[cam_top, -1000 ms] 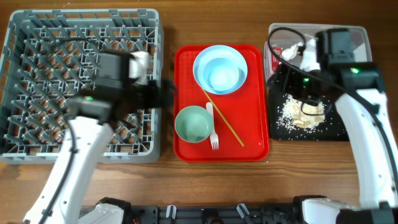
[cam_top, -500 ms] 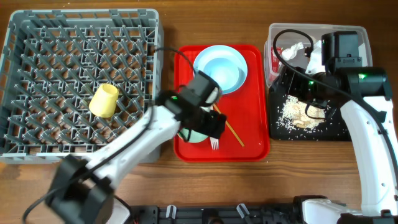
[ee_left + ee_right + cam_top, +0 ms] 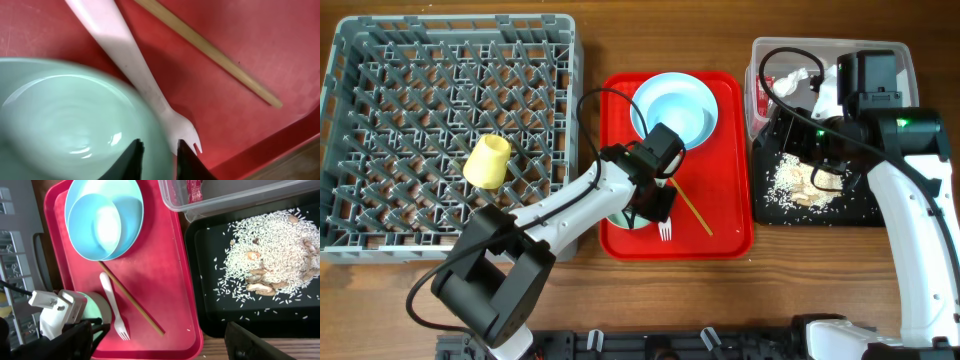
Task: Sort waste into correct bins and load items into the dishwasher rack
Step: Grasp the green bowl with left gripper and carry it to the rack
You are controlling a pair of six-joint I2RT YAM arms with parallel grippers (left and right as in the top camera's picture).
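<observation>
**Pale green bowl [image 3: 65,115]: left arm closing on rim**

I read the left gripper [image 3: 160,162] as still closing on the bowl's rim, one finger inside and one outside. The bowl sits on the red tray [image 3: 250,30], with the white plastic fork [image 3: 125,50] just beside it and the wooden chopsticks [image 3: 210,50] beyond. The light-blue bowl [image 3: 97,225] rests in the light-blue plate [image 3: 132,210]. The yellow cup [image 3: 488,161] lies tilted in the dishwasher rack [image 3: 380,60]. The right gripper [image 3: 798,128] hangs over the black tray [image 3: 205,280] holding the rice scraps [image 3: 270,255], jaws apart and empty. The red wrapper [image 3: 195,190] and white napkin [image 3: 795,80] lie in the clear tub [image 3: 220,200].
</observation>
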